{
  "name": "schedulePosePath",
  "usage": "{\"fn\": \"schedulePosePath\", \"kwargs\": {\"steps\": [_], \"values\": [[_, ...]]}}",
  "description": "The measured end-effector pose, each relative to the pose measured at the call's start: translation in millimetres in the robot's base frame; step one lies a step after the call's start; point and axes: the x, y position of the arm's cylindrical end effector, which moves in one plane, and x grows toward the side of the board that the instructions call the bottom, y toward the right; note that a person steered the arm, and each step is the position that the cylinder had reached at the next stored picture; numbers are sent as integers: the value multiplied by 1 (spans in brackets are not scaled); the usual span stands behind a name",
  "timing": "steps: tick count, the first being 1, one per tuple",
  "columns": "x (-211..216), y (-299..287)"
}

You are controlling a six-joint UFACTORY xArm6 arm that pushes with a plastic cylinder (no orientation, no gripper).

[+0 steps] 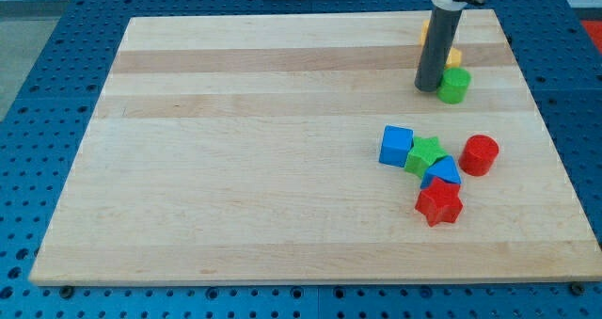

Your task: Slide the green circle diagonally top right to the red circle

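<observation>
The green circle (455,85) sits near the view's top right of the wooden board (235,168). My tip (430,87) rests on the board right beside the green circle, on its left, touching or nearly touching it. The red circle (480,154) lies lower, below and slightly right of the green circle. A yellow block (454,56) sits just above the green circle, partly hidden by the rod. An orange block (424,31) peeks out behind the rod near the top edge.
A cluster sits left of the red circle: a blue cube (396,145), a green star (425,155), a blue block (442,173) and a red star (439,203). The board's right edge is close to the red circle.
</observation>
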Motion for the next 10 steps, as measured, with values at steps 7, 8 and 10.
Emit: {"fn": "schedulePosePath", "kwargs": {"steps": [7,8,10], "values": [[102,36],[140,35],[113,-16]]}}
